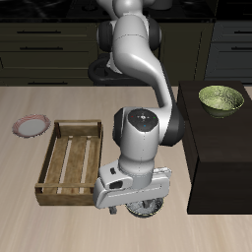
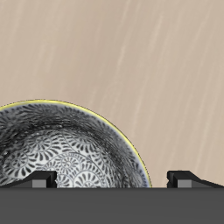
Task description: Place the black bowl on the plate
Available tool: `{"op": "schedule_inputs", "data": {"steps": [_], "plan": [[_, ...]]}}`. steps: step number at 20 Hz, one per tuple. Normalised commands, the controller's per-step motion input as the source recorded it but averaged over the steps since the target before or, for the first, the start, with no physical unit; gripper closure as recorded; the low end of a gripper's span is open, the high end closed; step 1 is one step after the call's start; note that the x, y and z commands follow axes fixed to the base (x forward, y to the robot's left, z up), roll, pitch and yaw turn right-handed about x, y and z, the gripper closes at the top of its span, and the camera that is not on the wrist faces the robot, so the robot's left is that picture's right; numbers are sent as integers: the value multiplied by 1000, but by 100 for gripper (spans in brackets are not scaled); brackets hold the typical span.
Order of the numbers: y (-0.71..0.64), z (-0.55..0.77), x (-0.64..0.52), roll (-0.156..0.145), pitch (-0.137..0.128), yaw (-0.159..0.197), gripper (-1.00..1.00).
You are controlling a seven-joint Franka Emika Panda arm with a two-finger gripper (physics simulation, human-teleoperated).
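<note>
**Gripper low over the black bowl near the table's front edge**

We see the gripper point(image 1: 141, 204) pointing straight down close to the table point(image 1: 59, 221), near its front edge. In the wrist view its 2 fingertips point(image 2: 185, 178) show as dark tabs well apart, with bare tabletop between the farther one and the bowl, so the jaws stand open and hold nothing.

The black bowl point(image 2: 66, 153) sits upright on the table point(image 2: 131, 61), mouth facing up toward the wrist camera. Being round, it has no long axis we can name. Its speckled silvery inside and a thin yellowish rim line are plain to see. 1 fingertip appears over the bowl's inside, the other outside its rim; whether either touches the bowl we cannot tell.

Part of the bowl is cut off by the wrist picture's edge and by the gripper's dark body. In the exterior view the bowl point(image 1: 150, 208) is partly hidden under the gripper, its front rim and much of its inside showing.

Just beside the arm lies a wooden tray point(image 1: 71, 162) with slatted floor. Left of the tray, beside its far end, rests the plate point(image 1: 31, 125), pinkish rim, pale centre, well apart from the bowl. On the arm's other side stands a dark cabinet point(image 1: 221, 148) carrying an olive-yellow bowl point(image 1: 220, 99).
</note>
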Motion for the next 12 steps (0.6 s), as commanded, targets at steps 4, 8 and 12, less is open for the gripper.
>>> {"op": "schedule_inputs", "data": {"steps": [4,8,12], "plan": [[47,-361,-59,23,61,-13,100],[32,-31,-115,14,0,-15,100],[141,53,-149,57,-11,-11,100]]}}
